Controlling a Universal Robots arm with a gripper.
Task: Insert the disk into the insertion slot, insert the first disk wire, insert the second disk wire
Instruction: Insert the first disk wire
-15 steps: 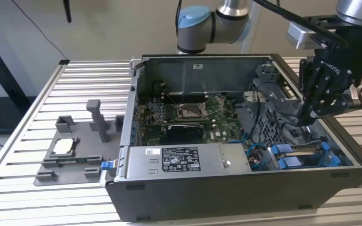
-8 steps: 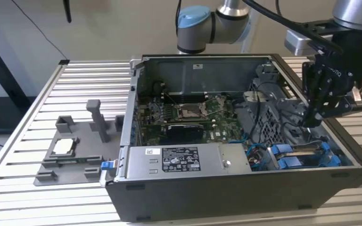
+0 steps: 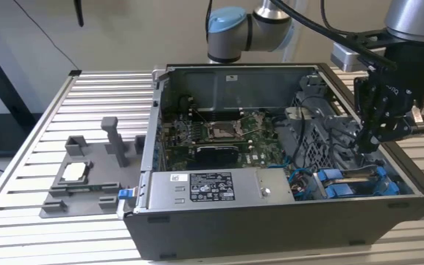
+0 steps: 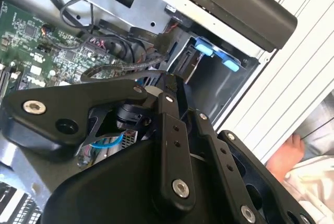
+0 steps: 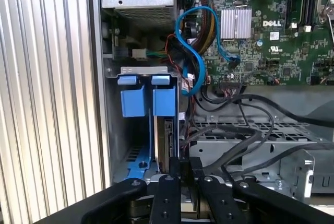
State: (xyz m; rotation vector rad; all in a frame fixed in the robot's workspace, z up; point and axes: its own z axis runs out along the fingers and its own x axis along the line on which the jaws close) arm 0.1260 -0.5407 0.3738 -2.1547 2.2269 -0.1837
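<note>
The disk (image 3: 359, 178) sits in its blue carrier in the insertion slot (image 3: 344, 185) at the near corner of the open computer case (image 3: 271, 221), on the exterior view's right. In the first wrist view the disk's edge (image 5: 168, 140) stands next to the blue carrier tabs (image 5: 162, 101). My gripper (image 3: 364, 146) reaches down into the case just behind the disk. Its fingers (image 5: 175, 174) stand close together on the end of a black disk wire (image 5: 235, 151), directly over the disk's rear edge. In the second wrist view that wire (image 4: 115, 70) loops up to the gripper (image 4: 164, 80).
A grey power-supply box (image 3: 212, 187) lies along the case's near wall, with the motherboard (image 3: 220, 132) behind it. A blue cable (image 5: 193, 41) and other wires crowd the bay. A grey fixture (image 3: 86, 176) stands on the slatted table at the exterior view's left. A person's hand (image 4: 287, 156) is nearby.
</note>
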